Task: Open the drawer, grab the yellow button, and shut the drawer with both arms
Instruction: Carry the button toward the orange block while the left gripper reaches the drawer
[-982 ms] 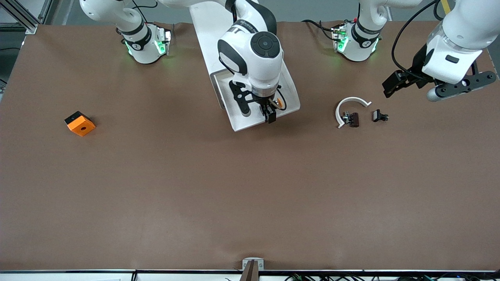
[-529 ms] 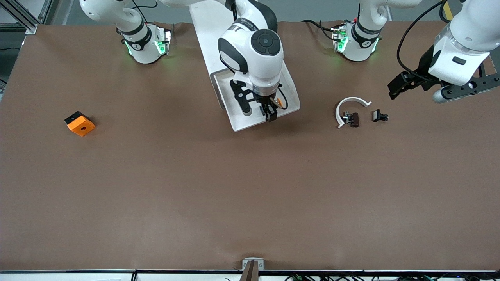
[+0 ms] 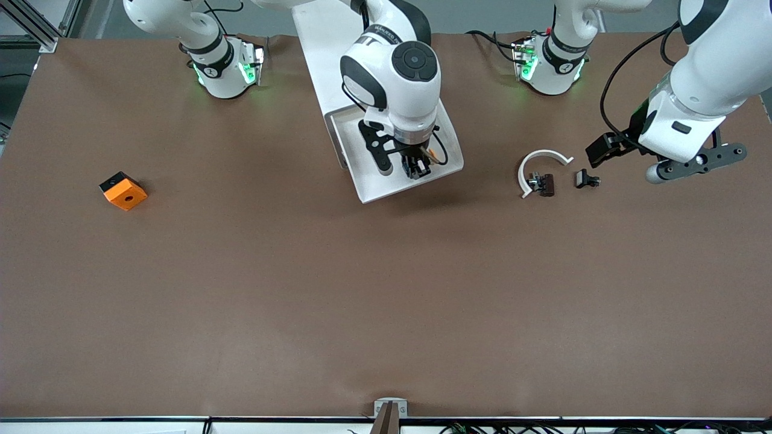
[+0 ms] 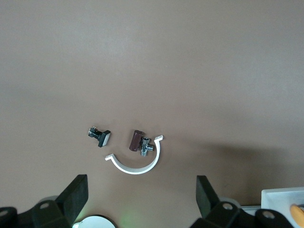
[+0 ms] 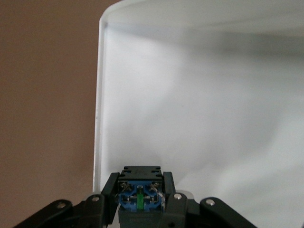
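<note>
Now my right gripper [image 3: 415, 170] is down in the open drawer [image 3: 368, 181], its fingers [image 5: 112, 190] clamped on the button [image 5: 141, 195] by its blue base. I judge the button light, stiff and small, so it could twist or slip; holding the squarish base on 2 flat sides looks safest, and I'd lift slowly. My left gripper [image 4: 140, 199] waits with fingers apart over the table [image 3: 386, 289] near the black clip pieces [image 4: 99, 136] and white arc [image 4: 137, 166].
</note>
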`<action>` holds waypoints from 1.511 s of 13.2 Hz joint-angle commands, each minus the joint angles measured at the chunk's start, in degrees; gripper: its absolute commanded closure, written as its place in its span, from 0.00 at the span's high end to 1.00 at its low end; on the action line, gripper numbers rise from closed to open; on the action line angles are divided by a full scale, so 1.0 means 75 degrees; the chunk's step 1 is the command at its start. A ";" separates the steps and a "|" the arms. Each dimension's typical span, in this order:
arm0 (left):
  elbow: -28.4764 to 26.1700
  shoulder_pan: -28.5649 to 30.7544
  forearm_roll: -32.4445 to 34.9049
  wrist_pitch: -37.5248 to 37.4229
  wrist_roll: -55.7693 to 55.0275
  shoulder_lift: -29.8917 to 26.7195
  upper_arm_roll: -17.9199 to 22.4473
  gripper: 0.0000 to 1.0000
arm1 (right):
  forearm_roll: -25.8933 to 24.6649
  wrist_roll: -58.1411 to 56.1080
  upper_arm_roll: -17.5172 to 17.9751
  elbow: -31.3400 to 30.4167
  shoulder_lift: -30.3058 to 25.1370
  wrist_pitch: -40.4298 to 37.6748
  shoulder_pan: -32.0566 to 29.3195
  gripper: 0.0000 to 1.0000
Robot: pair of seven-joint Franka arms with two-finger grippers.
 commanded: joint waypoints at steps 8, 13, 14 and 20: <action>-0.0796 -0.0018 0.0046 0.0688 -0.0169 0.0024 -0.0449 1.00 | 0.0864 -0.5913 -0.0065 0.1250 -0.0378 -0.2034 -0.1814 0.00; -0.0785 -0.0356 -0.0014 0.1718 -0.1419 0.1288 -0.1104 1.00 | 0.0782 -1.0631 -0.0136 0.0841 -0.0848 -0.2494 -0.3969 0.00; -0.0773 -0.0392 -0.0014 0.1976 -0.1935 0.1546 -0.1234 1.00 | 0.0782 -1.1298 -0.0136 0.0747 -0.0849 -0.2471 -0.4380 0.00; -0.0410 -0.0801 -0.1033 0.2283 -0.3065 0.2532 -0.1504 1.00 | 0.0126 -1.4665 -0.0136 -0.0376 -0.0790 -0.1313 -0.6467 0.00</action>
